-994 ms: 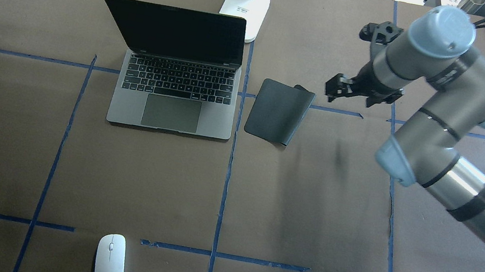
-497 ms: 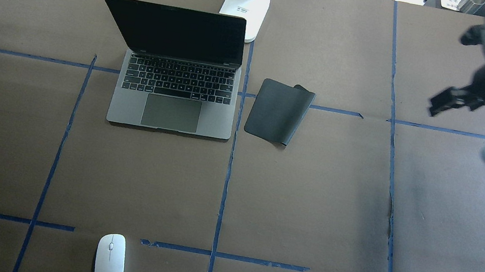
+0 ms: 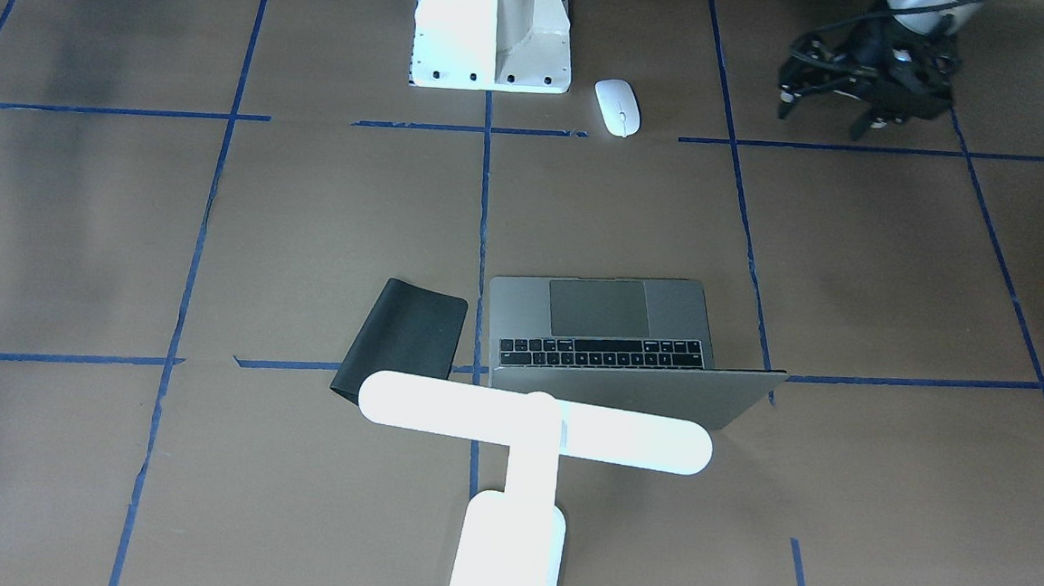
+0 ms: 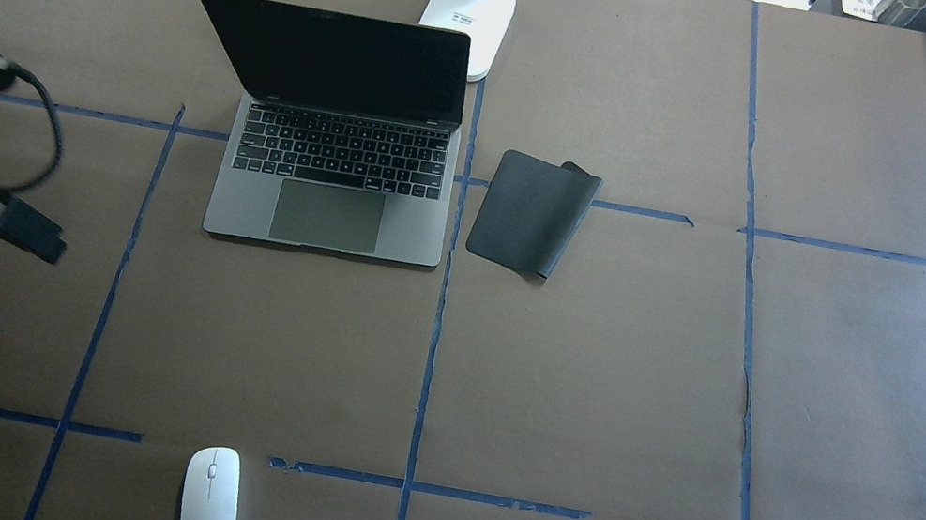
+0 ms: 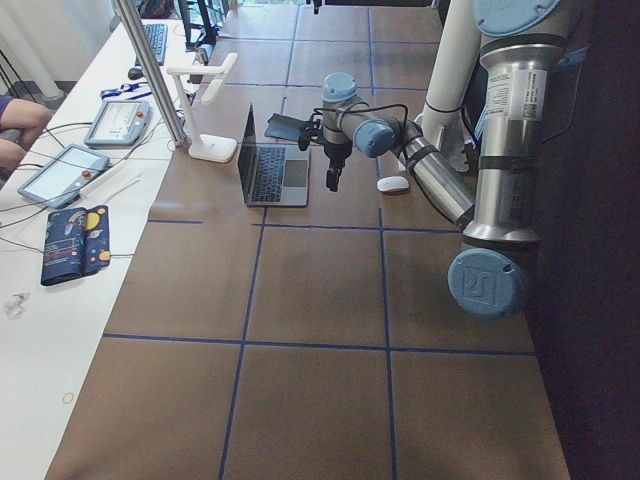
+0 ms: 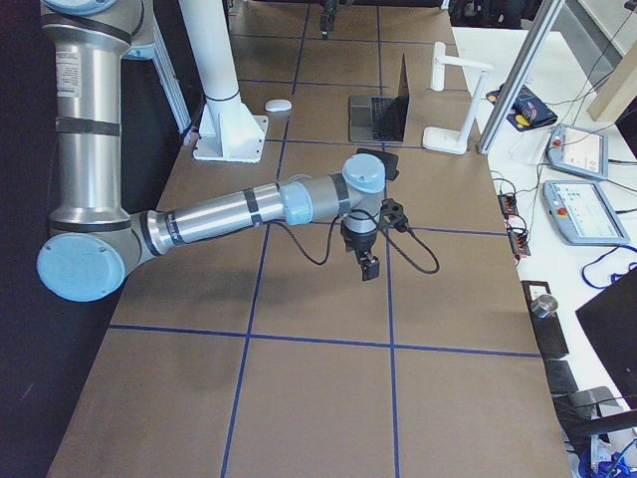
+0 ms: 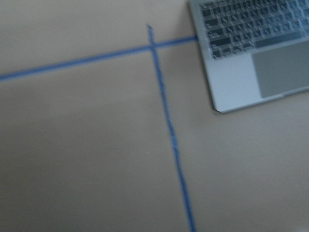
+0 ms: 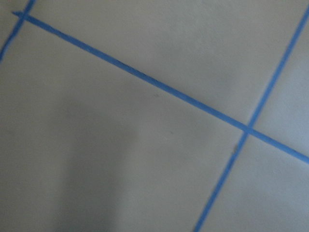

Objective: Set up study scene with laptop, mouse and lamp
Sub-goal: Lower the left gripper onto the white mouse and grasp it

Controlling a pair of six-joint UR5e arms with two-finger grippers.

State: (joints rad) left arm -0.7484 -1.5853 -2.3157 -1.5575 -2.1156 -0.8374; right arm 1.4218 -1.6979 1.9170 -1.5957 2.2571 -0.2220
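Open laptop [image 4: 332, 180], lamp [image 3: 532, 429] behind lid: both look set. Near-edge mouse [image 4: 210, 499] unplaced; left gripper [image 4: 39, 235] hovers left, likely for it; right gripper [image 6: 369, 267] hangs well right. Jaws: both open.

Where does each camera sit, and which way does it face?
Overhead: behind the robot, looking forward and down; left gripper at left edge.
Front-facing: across the table, facing the robot; lamp nearest, left gripper top right.
Exterior left: table's end; left arm near, large.
Exterior right: opposite end; right gripper near.
Left wrist: down at the laptop's front corner; no fingers show.
Right wrist: down at table and tape; no fingers show.
Shared: overhead and front-facing both show laptop, mouse, black pad.
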